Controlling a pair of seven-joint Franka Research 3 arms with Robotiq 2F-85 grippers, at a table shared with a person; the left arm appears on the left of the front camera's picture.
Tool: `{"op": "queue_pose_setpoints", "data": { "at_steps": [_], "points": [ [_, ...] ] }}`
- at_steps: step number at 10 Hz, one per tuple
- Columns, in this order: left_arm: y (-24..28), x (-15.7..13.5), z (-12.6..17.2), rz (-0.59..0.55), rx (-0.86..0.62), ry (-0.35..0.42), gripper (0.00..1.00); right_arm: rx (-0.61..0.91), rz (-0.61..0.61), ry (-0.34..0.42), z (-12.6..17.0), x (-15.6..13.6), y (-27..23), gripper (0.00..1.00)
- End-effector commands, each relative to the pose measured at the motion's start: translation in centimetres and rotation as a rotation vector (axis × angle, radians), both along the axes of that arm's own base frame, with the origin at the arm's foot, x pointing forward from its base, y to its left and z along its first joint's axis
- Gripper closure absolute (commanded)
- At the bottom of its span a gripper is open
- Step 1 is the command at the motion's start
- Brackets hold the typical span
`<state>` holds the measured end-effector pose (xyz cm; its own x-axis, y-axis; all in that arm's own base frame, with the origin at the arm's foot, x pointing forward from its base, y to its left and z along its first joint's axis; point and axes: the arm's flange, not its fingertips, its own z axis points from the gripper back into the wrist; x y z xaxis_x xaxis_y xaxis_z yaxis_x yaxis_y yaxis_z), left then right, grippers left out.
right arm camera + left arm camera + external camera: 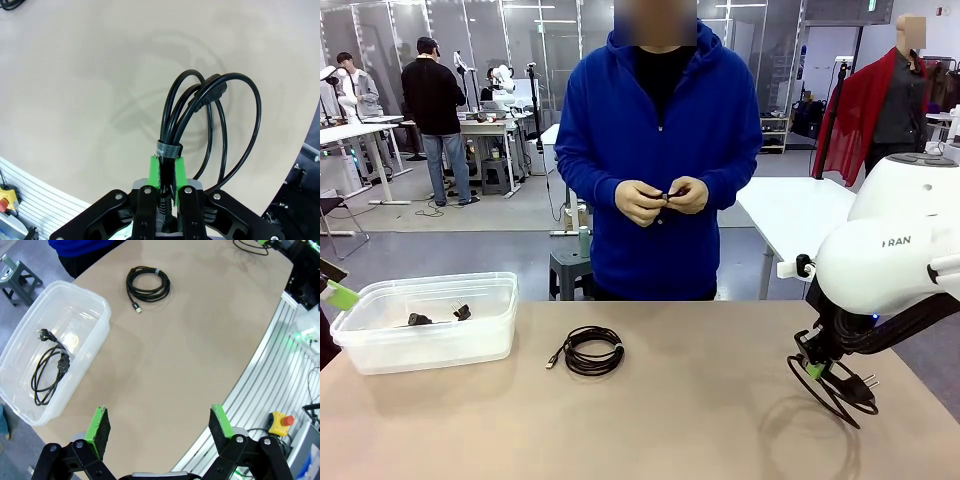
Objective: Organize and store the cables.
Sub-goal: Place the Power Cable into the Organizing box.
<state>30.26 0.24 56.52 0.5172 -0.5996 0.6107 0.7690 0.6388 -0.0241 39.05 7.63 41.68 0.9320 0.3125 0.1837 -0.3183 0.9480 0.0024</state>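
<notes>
Over the table's point(700, 430) right edge, the right gripper point(169, 167) is clamping shut on the thick power cable point(212, 92), pinching the bundle just under its strap point(168, 148) while the loops and plug are dangling free; whether the lowest loop is brushing the surface, I cannot tell. To my eye that cord is looking light but springy, its rubbery jacket unlikely to slip, and the strapped waist is the sensible place to hold, since the loops will be swinging on any quick move. 1 slimmer coil point(592, 351) is lying flat near the middle of the surface, toward the far edge, well apart from both grippers; it is probably soft and floppy, best taken across several strands of its ring, not by the loose plug end. At the far left corner a clear bin point(380, 350) is already holding 1 black cord point(47, 370). The left gripper point(159, 420) is hovering with jaws spread wide and nothing between them, near the bin. The person's hands point(660, 200) are working on something small at the far side.
</notes>
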Motion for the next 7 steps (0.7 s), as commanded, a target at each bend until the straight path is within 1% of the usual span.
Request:
{"op": "queue_pose_setpoints", "data": {
  "at_steps": [1, 2, 3, 4, 5, 6, 7],
  "points": [
    [0.0, 0.0, 0.0, -0.002, 0.001, -0.001, 0.00, 0.000, 0.000, 0.000, 0.0, 0.0, 0.0, 0.86],
    [0.0, 0.0, 0.0, -0.002, 0.001, -0.001, 0.00, 0.028, -0.002, -0.028, 0.1, -0.8, 0.4, 0.86],
    [0.0, 0.0, 0.0, -0.002, 0.001, -0.001, 0.00, -0.036, -0.055, -0.038, 1.6, -0.9, 2.0, 0.86],
    [0.0, 0.0, 0.0, -0.002, 0.001, -0.001, 0.00, -0.061, -0.081, -0.059, 3.0, -0.8, 3.2, 0.86],
    [0.0, 0.0, 0.0, -0.002, 0.001, -0.001, 0.00, -0.064, -0.061, -0.040, 3.7, -0.9, 4.9, 0.86],
    [0.0, 0.0, 0.0, -0.002, 0.001, -0.001, 0.00, -0.146, -0.095, -0.019, 3.6, -0.5, 7.3, 0.86],
    [0.0, 0.0, 0.0, -0.002, 0.001, -0.001, 0.00, -0.172, -0.102, -0.018, 3.6, -0.1, 9.4, 0.86]
  ]
}}
